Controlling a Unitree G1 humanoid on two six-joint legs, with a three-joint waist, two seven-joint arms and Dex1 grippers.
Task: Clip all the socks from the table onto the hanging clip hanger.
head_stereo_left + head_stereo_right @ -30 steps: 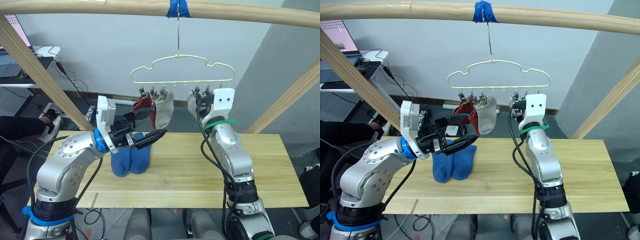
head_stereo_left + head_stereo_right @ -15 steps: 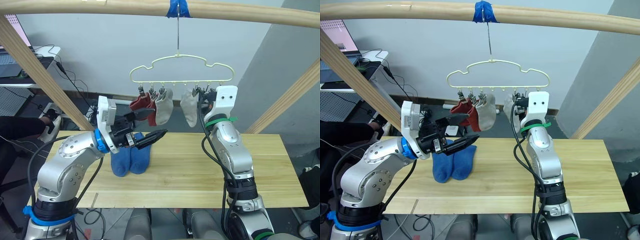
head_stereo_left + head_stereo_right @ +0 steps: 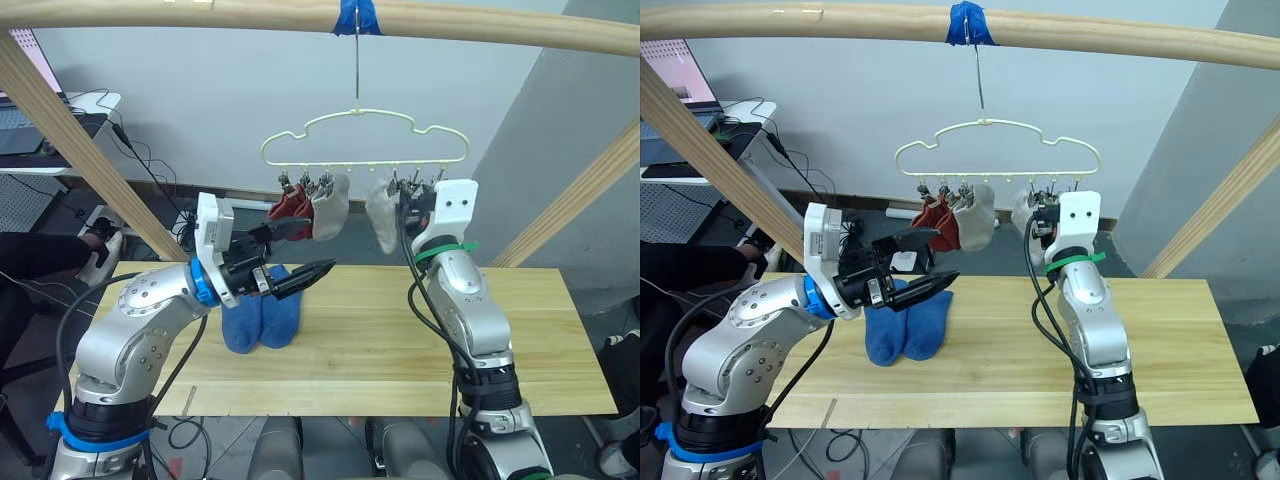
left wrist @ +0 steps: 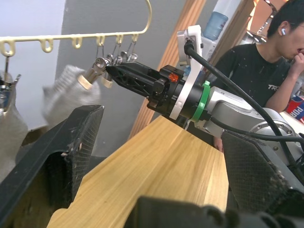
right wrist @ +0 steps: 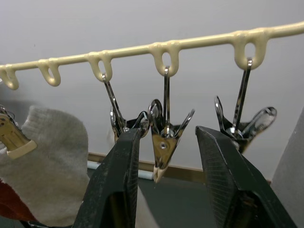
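The pale-yellow clip hanger (image 3: pixel 362 133) hangs by its hook from the wooden bar. Two rust red socks (image 3: pixel 290 211) and a light grey sock (image 3: pixel 329 205) hang clipped at its left, and another grey sock (image 3: pixel 382 216) near its middle. Two blue socks (image 3: pixel 262 317) lie side by side on the table (image 3: pixel 420 345). My left gripper (image 3: pixel 316 247) is open and empty above the blue socks, below the red socks. My right gripper (image 3: pixel 409 203) is raised to the hanger's right clips, open, its fingers astride a bare metal clip (image 5: pixel 164 142) without touching it, beside the middle grey sock (image 5: pixel 52 183).
A thick wooden frame bar (image 3: pixel 200 12) runs overhead, with slanted posts at left (image 3: pixel 80 150) and right (image 3: pixel 585 190). A person's leg (image 3: pixel 40 252) shows beyond the table's left end, and a seated person (image 4: pixel 266 66) beyond the right arm. Bare tabletop lies right of the blue socks.
My right gripper has drawn back a little to the right from the middle grey sock, which now hangs free from its clip and sways. The left arm has stayed put.
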